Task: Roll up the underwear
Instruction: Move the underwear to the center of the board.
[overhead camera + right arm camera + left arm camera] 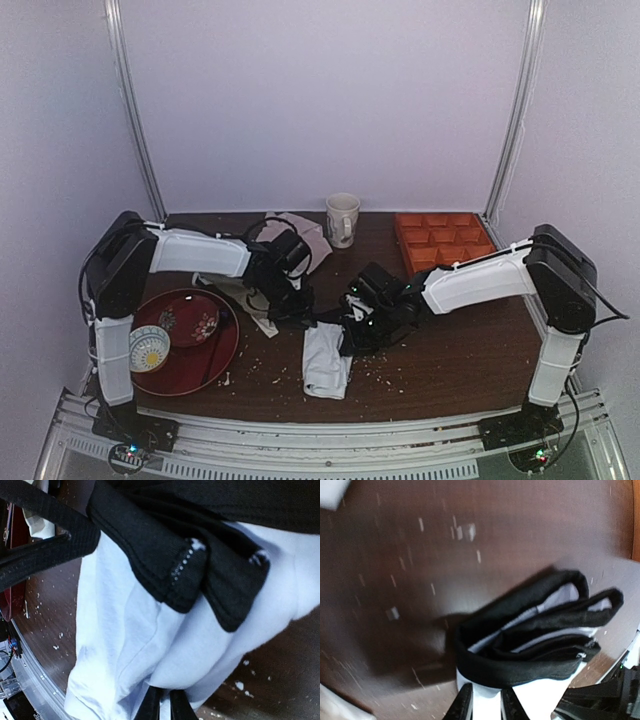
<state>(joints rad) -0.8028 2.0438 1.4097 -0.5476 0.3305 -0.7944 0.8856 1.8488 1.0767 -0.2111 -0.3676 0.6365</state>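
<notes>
Underwear (pixel 325 365): white boxer briefs w/ black hems, folded into a narrow strip, lower centre of top view. Near end lies flat on surface (pixel 450 360), white & wrinkled. Far end bunched: black bands stacked in several layers, white showing btwn them, at lower right of left wrist view.

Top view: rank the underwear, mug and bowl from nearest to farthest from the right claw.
1. underwear: mid-table, right at the right claw.
2. mug: back edge, centre.
3. bowl: far left, near front.
</notes>
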